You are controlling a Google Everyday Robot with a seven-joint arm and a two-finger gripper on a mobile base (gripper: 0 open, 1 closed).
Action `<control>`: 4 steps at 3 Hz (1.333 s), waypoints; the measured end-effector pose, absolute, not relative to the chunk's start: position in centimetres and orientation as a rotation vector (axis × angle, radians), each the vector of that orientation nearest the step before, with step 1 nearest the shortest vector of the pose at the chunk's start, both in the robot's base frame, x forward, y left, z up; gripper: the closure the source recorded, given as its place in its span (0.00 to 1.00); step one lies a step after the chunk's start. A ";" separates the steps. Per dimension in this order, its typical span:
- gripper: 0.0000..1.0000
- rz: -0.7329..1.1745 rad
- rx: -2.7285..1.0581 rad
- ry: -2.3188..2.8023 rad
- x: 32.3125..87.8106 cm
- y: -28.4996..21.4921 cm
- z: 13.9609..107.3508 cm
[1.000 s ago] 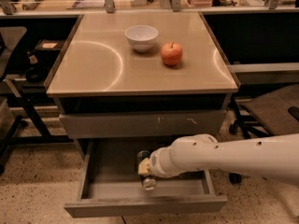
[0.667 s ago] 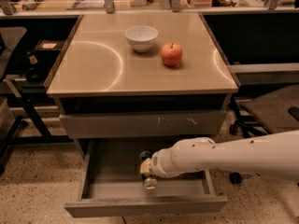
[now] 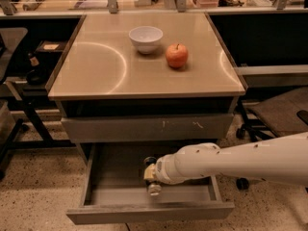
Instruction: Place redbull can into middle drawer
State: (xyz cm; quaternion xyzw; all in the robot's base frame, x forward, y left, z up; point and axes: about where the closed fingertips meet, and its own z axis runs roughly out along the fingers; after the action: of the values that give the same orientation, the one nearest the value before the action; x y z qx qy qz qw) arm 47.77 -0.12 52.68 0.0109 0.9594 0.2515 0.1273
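Little has shifted since the earlier frames: the end effector (image 3: 152,177) has crept a shade toward 6 o'clock inside the open drawer; the bowl and the apple lie where they lay.

Largest in view, the tan table (image 3: 96,71) fills the upper half, its glossy top crossed by curved streaks of light; beneath its edge runs a dark slot, then a closed grey drawer front (image 3: 120,128) with white scratch marks right of centre. The white arm (image 3: 240,160) enters from the 4 o'clock edge of the view and reaches toward 9 o'clock; its rounded wrist lies over the right half of the tray. The middle drawer (image 3: 110,177) is pulled out toward 6 o'clock below the scratched front; its plain front panel runs along the bottom, and its grey tray floor shows bare on the left half.

On the table top the white bowl (image 3: 146,38) stands upright near 12 o'clock; the red apple (image 3: 177,56) sits near it at its 4 o'clock, stem up, not touching it.

The end effector sits at the arm's tip, over the middle of the tray, between the drawer's back and its front panel; it is closed. The redbull can (image 3: 154,190) shows only as a small silvery round end at the end effector's 6 o'clock, touching it, inside the drawer's outline near the front panel; whether it rests on the tray floor or hangs above it cannot be told.
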 end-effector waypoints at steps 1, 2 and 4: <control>1.00 0.772 0.080 2.758 49.4 0.8 51.1; 1.00 0.808 0.108 2.715 51.8 1.5 49.5; 1.00 0.845 0.154 2.728 52.7 2.4 45.9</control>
State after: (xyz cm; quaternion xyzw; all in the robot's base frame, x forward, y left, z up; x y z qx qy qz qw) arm 52.72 2.38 45.86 0.0532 0.9444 0.2925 0.1402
